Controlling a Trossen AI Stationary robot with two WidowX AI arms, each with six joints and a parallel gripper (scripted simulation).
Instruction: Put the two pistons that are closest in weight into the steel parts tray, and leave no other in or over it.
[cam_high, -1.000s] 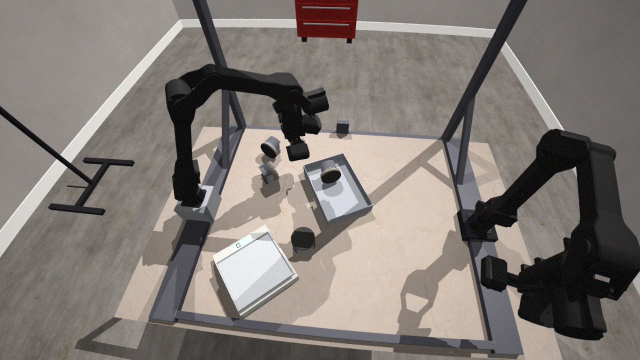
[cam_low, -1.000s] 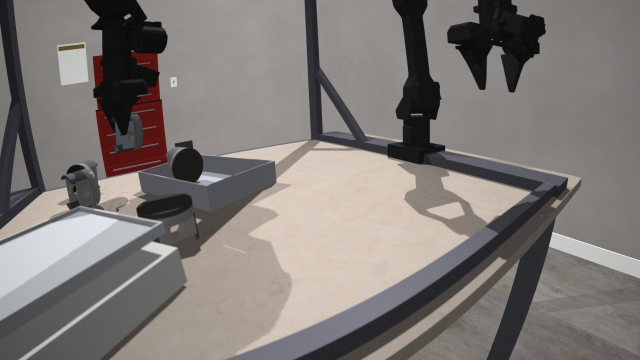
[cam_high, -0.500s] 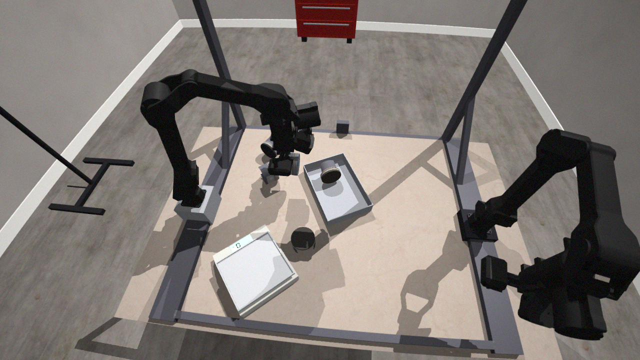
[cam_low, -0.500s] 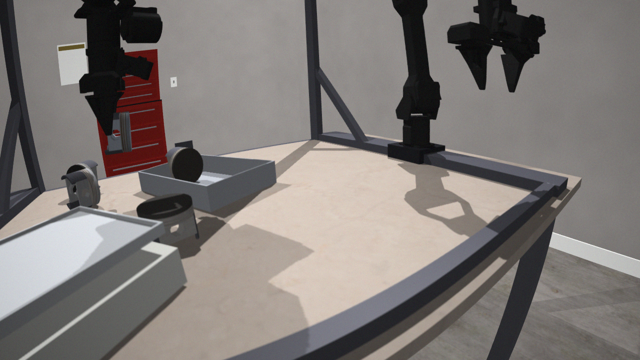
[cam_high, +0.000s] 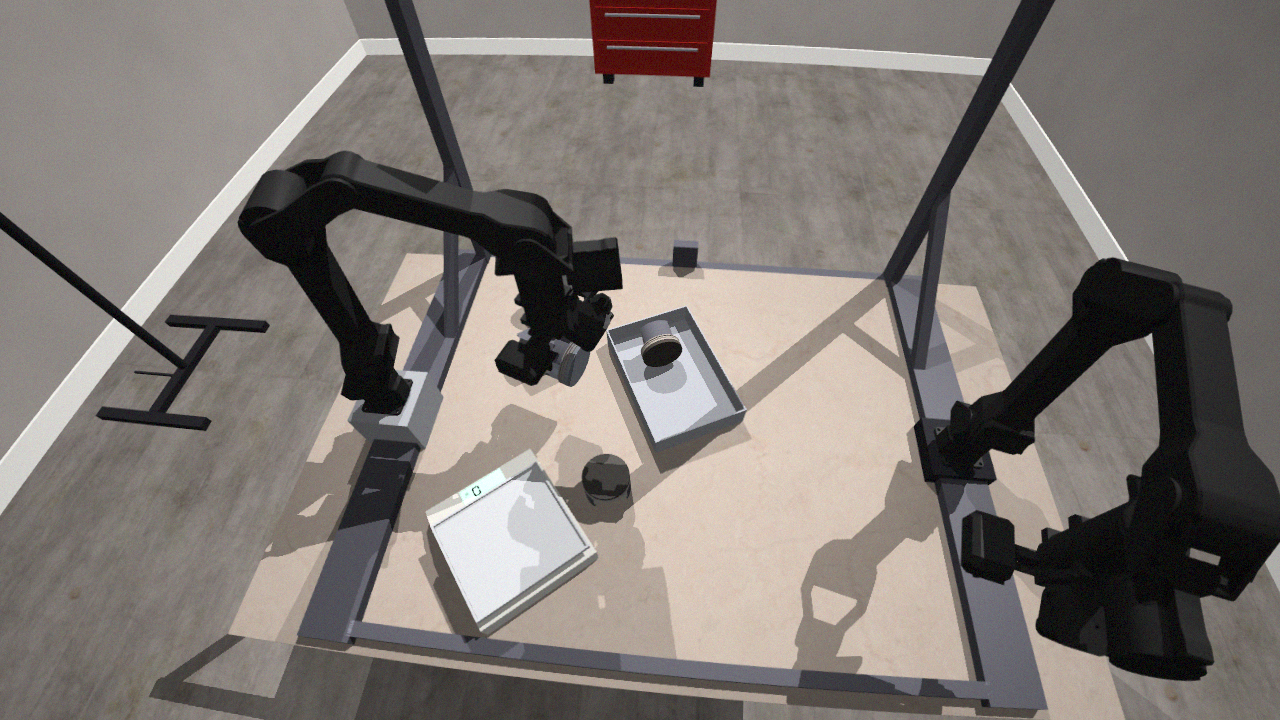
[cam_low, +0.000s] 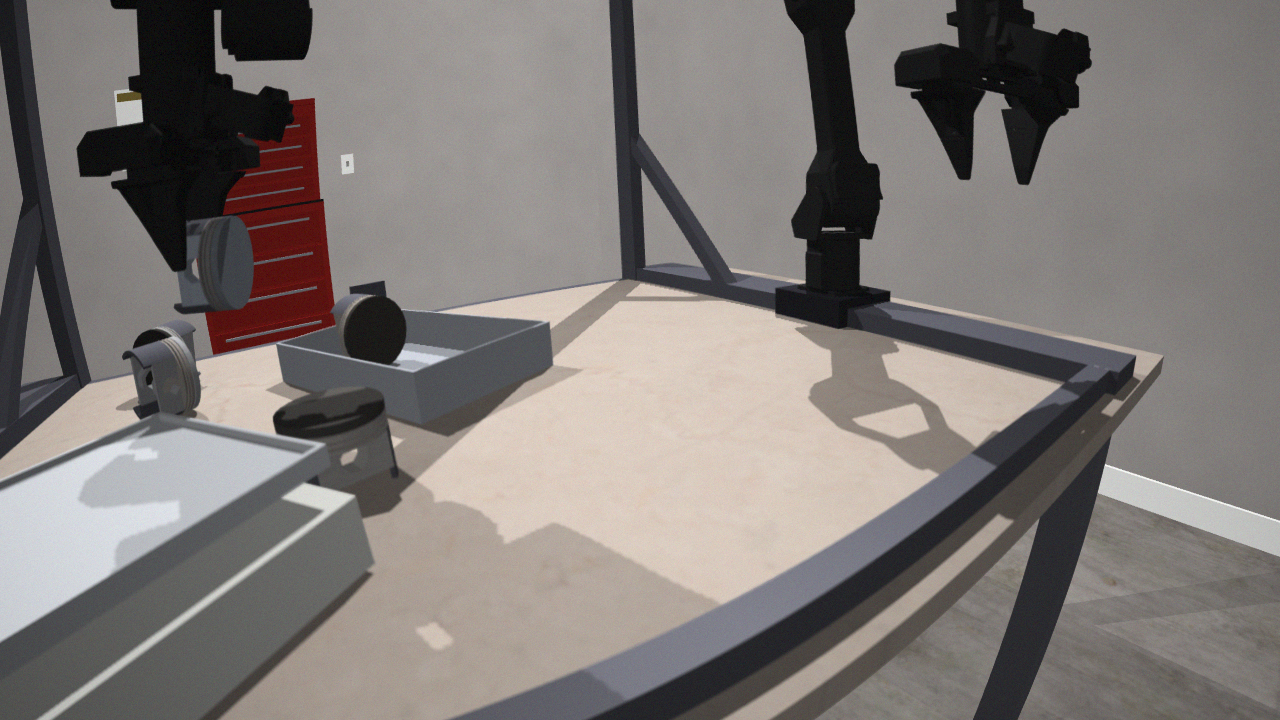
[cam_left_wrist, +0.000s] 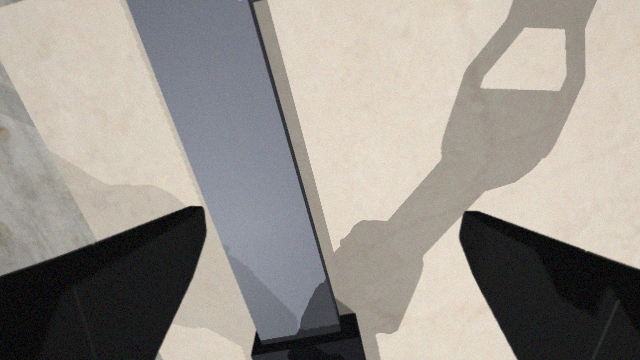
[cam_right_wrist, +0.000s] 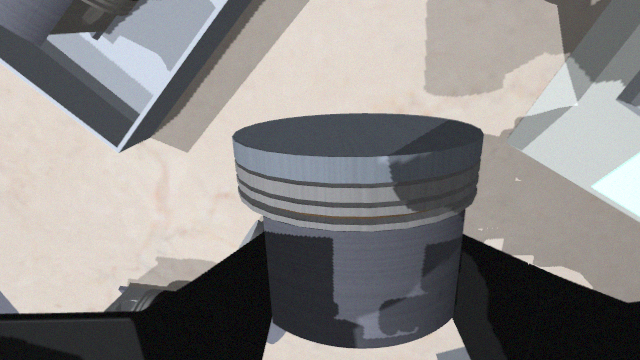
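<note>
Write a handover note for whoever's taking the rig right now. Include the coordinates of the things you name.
Right gripper (cam_high: 556, 344) (cam_low: 190, 259) (cam_right_wrist: 362, 275): closed on a piston (cam_high: 573, 362) (cam_low: 232, 262) (cam_right_wrist: 357, 195), raised.
Left gripper (cam_low: 993, 181) (cam_left_wrist: 332, 220): open, holding nothing.
Tray (cam_high: 702, 432) (cam_low: 487, 376) (cam_right_wrist: 165, 85): one piston inside.
Scale (cam_high: 501, 555) (cam_low: 62, 537) (cam_right_wrist: 560, 115): reads 0; one piston stands beside it.
Two more pistons (cam_low: 181, 380) (cam_right_wrist: 135, 301) are on the table behind the scale in the exterior view.
Done: one piston in the tray, if it belongs.
Left: confirm the closest pair; weights aren't visible. Tray needs a second piston.

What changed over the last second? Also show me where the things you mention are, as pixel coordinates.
Right gripper (cam_high: 547, 360) (cam_low: 191, 261) (cam_right_wrist: 364, 285) carried its grey metal piston (cam_high: 573, 364) (cam_low: 234, 264) (cam_right_wrist: 357, 195) from beside the grey steel tray (cam_high: 700, 431) (cam_low: 483, 376) (cam_right_wrist: 197, 62) towards the white digital scale (cam_high: 505, 550) (cam_low: 53, 537) (cam_right_wrist: 555, 145), turning it. Grip kept. Tray, its piston, scale and left arm (cam_high: 1208, 402) (cam_low: 832, 107) unchanged.
</note>
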